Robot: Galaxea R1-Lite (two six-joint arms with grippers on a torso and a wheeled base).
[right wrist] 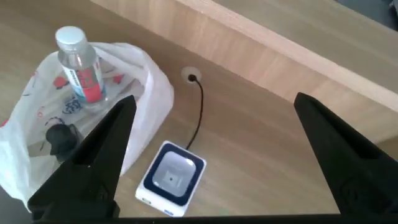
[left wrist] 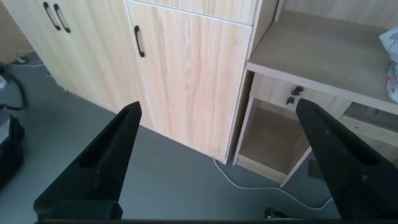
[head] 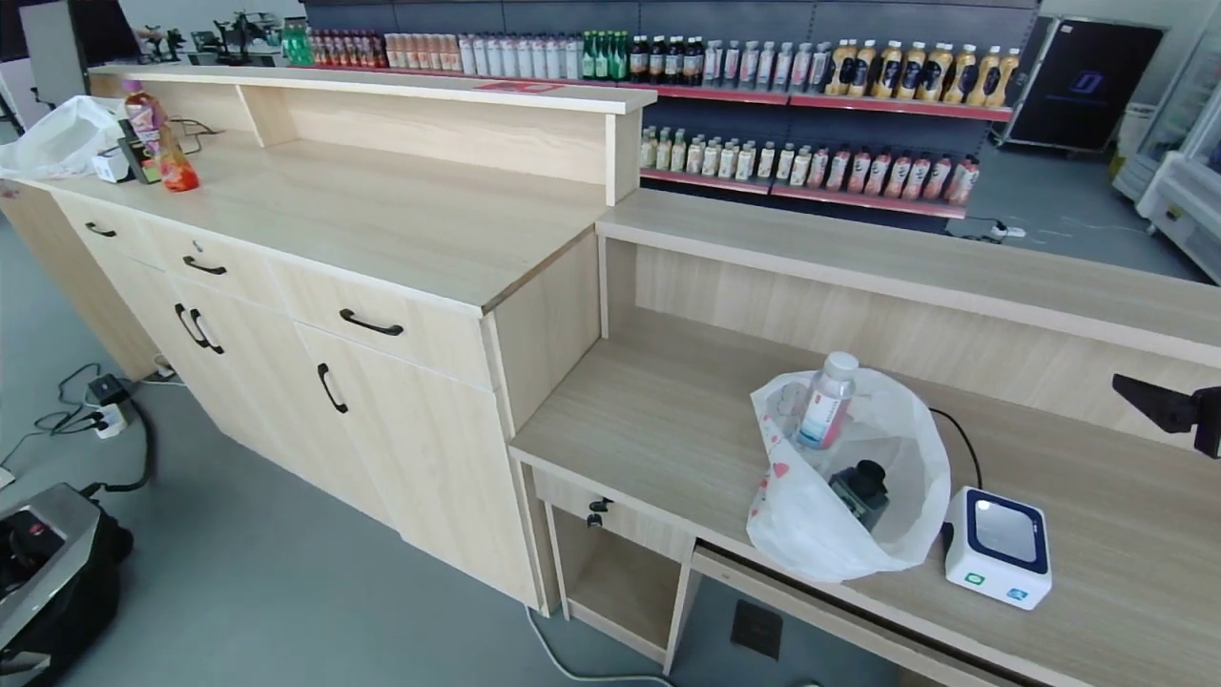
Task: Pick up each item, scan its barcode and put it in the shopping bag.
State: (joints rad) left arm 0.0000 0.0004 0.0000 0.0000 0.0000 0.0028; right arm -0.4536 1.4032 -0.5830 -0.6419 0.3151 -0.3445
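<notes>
A white plastic shopping bag (head: 811, 520) stands open on the low desk. Inside it are a clear bottle (head: 826, 401) with a white cap and red-blue label, and a small dark object (head: 861, 491). A white and blue barcode scanner (head: 999, 546) sits just right of the bag, its cable running to the back wall. My right gripper (right wrist: 214, 98) hangs open and empty above the desk, over the scanner (right wrist: 171, 180) and beside the bag (right wrist: 149, 93); its dark tip shows at the head view's right edge (head: 1169, 408). My left gripper (left wrist: 219, 106) is open and empty over the floor, facing the cabinet doors.
On the tall counter's far left end stand a pink-labelled bottle (head: 143, 114), a dark item (head: 177, 172), a small white box (head: 110, 167) and another white bag (head: 57, 138). Drink shelves (head: 811, 95) line the back. Cables and a power strip (head: 105, 405) lie on the floor.
</notes>
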